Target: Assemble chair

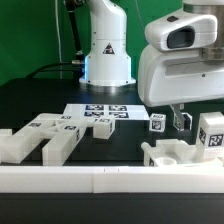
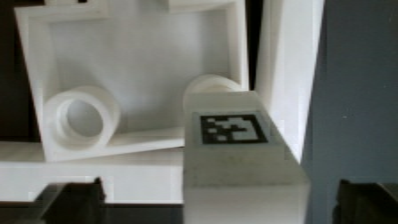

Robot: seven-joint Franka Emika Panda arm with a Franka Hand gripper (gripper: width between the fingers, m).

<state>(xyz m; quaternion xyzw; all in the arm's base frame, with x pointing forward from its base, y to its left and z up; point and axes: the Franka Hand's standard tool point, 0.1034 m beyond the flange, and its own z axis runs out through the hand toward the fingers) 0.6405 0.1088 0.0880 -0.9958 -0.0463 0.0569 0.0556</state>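
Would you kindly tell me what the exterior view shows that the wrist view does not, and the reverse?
Only the exterior view: the arm's base, the marker board, loose chair parts at that view's left, and the long white rail in front. Both: a round hole of a white frame piece, and the gripper, open, with a tagged block near it; which exterior-view block that is I cannot tell.

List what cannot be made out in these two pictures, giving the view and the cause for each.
Wrist view: the gripper has its fingers cut off by the picture's edge, so only their tips are seen.
Wrist view: the tagged block covers part of the white frame piece behind it.
Exterior view: the white rail hides the base of the nearest chair part.
Exterior view: tags on the marker board are too small to read.
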